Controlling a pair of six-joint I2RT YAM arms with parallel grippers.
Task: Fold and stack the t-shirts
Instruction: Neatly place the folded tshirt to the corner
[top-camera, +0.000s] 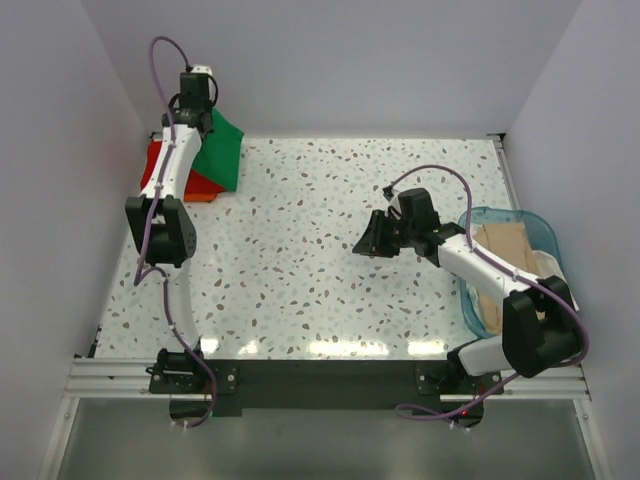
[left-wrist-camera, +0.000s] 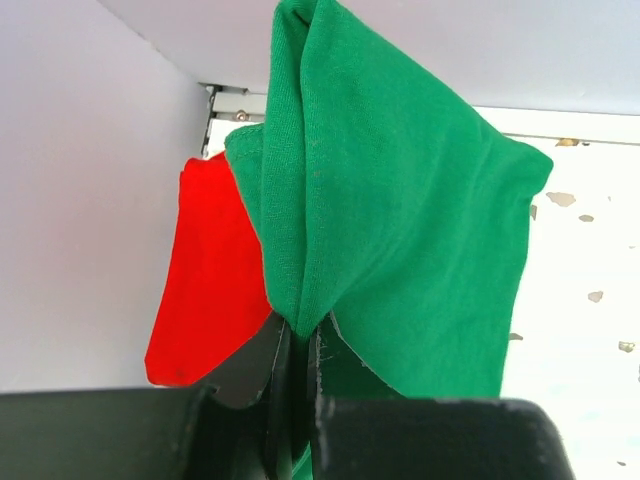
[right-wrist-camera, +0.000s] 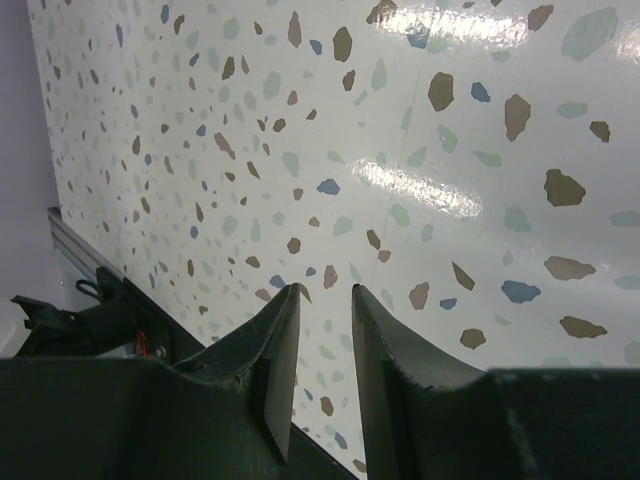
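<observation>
My left tool: clamped on green t-shirt, which hides much of red t-shirt. My right tool: parted, empty, over tabletop; arm overlaps basket.

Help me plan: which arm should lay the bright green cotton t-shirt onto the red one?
Left: the left gripper grips the green t-shirt beside the red t-shirt; right gripper hangs far away.

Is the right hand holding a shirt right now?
No, the right hand is empty, its fingers slightly apart above the speckled table.
</observation>
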